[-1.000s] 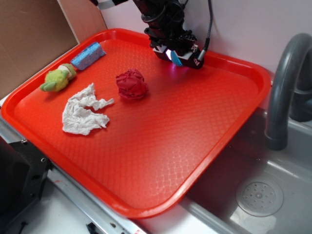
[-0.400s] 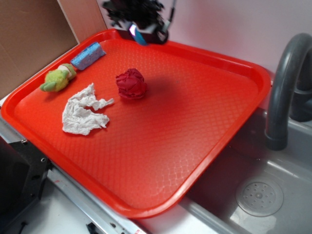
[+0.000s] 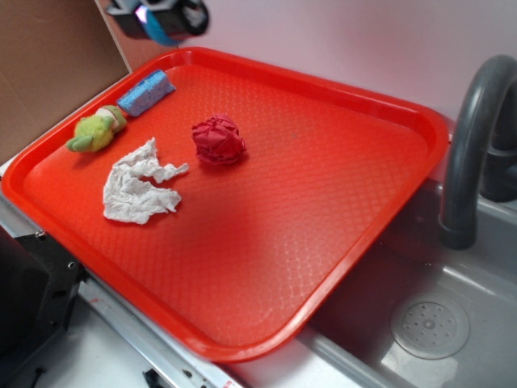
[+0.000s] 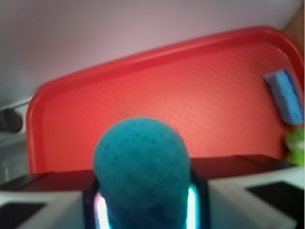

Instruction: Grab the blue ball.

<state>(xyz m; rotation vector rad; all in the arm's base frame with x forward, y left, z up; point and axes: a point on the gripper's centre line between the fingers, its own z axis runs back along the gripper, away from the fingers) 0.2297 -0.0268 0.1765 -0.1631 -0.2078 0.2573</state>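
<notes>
The blue ball [image 4: 142,167] is a teal, knitted-looking round ball that fills the lower middle of the wrist view, squeezed between my fingers. My gripper [image 4: 143,200] is shut on it and lifted well above the red tray [image 4: 62,124]. In the exterior view my gripper [image 3: 166,16] is blurred at the top left edge of the frame, above the tray's far left corner [image 3: 182,55], with a patch of the blue ball [image 3: 157,31] showing under it.
On the tray lie a red cloth wad [image 3: 218,140], a white crumpled tissue [image 3: 139,184], a green-yellow plush toy [image 3: 98,129] and a light blue sponge [image 3: 146,92]. A grey sink [image 3: 428,323] with a dark faucet [image 3: 468,153] sits to the right.
My gripper has risen from the tray's back rim and swung left toward the top left corner, carrying the blue ball. Nothing on the tray has moved.
</notes>
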